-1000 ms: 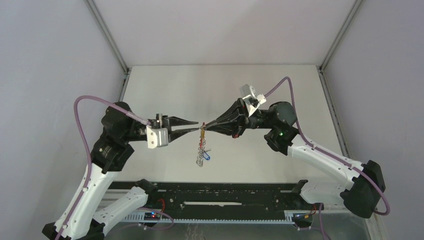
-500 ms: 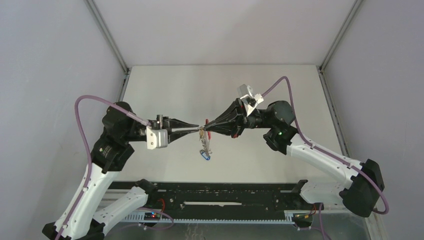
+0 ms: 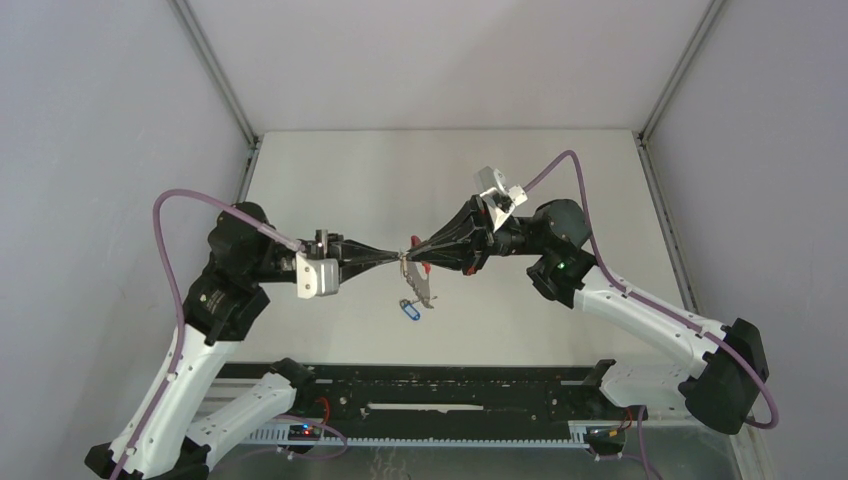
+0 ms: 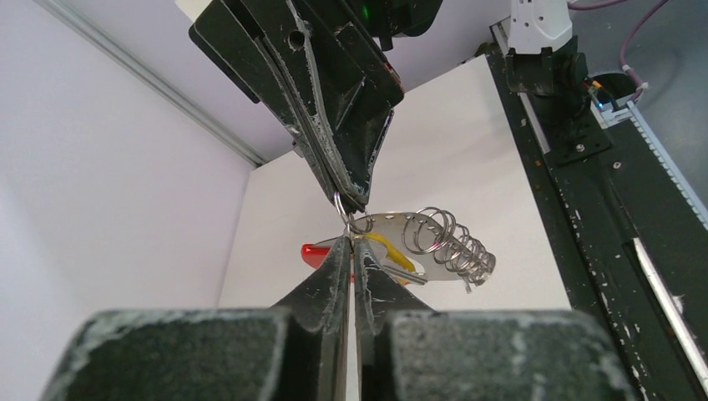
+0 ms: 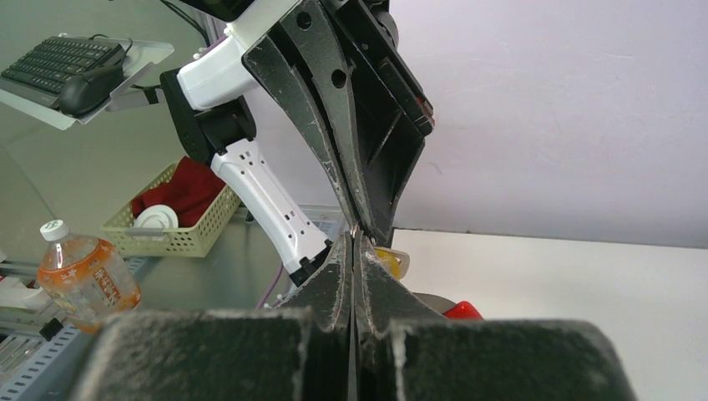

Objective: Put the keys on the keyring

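The keyring [image 3: 418, 283], a grey metal plate with wire clips and a red band [image 3: 428, 268], hangs in the air between both grippers. My left gripper [image 3: 399, 259] and my right gripper [image 3: 409, 252] meet tip to tip, each shut on a small wire ring at the keyring's top end. In the left wrist view my left gripper [image 4: 351, 242] pinches that ring under the right gripper [image 4: 354, 200], with the plate [image 4: 417, 246] and the yellow key tag [image 4: 386, 249] just behind. The blue key [image 3: 407, 309] hangs by the keyring's low end. The right wrist view shows my right gripper [image 5: 355, 240] and the yellow tag [image 5: 391, 261].
A black rail [image 3: 420, 385] runs along the near table edge, also in the left wrist view [image 4: 601, 209]. Grey walls close in the left, back and right sides. Outside the cell stand a basket [image 5: 171, 219] and a bottle [image 5: 83, 271].
My left gripper has closed from open to shut on the ring. The keyring has swung from hanging straight down to slanting right, and the blue key has stayed at about the same height.
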Tool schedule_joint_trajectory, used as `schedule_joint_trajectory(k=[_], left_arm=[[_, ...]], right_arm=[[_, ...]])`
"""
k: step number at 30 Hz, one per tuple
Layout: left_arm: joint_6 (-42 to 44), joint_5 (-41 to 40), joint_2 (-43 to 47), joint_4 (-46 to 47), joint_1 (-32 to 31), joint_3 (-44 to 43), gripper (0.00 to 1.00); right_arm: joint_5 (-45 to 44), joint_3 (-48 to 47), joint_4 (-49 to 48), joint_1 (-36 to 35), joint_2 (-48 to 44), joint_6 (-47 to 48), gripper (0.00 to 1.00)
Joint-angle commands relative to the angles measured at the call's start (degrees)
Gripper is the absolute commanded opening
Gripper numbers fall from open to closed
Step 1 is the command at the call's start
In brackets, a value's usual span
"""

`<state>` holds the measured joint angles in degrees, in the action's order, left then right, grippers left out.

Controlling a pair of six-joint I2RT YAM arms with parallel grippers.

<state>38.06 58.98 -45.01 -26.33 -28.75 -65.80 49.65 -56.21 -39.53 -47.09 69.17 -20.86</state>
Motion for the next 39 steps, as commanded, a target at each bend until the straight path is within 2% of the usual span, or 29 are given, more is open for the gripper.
schedule_joint_trajectory(k=[1, 7, 15, 27, 35, 36, 39], left_arm=[[2.0, -0.3, 0.2, 0.4, 0.0, -0.8, 0.03], [5.5, -0.2, 1.9, 1.5, 0.0, 1.6, 0.00], [21.1, -1.6, 7.1, 1.7, -0.7, 7.9, 0.00], [34.7, 0.3, 10.4, 1.5, -1.6, 12.8, 0.00], [33.6, 0.7, 9.4, 1.4, -2.0, 11.8, 0.00], [32.8, 0.8, 9.3, 1.4, -2.0, 11.5, 0.02], [29.0, 0.7, 9.1, 1.4, -2.0, 10.7, 0.17]], right_arm=[[-0.6, -2.7, -1.7, -0.5, -0.1, 1.0, 0.00], [-1.4, -2.7, -1.7, -0.7, 0.1, 0.9, 0.00], [-3.0, -2.7, -2.0, -1.3, 0.6, 0.7, 0.00], [-4.5, -2.6, -1.5, -1.9, 1.2, 0.8, 0.00], [-5.3, -2.7, -0.4, -2.3, 1.6, 1.8, 0.00], [-5.4, -2.7, -0.3, -2.3, 1.6, 2.0, 0.00], [-5.5, -2.6, 0.1, -2.3, 1.3, 2.6, 0.00]])
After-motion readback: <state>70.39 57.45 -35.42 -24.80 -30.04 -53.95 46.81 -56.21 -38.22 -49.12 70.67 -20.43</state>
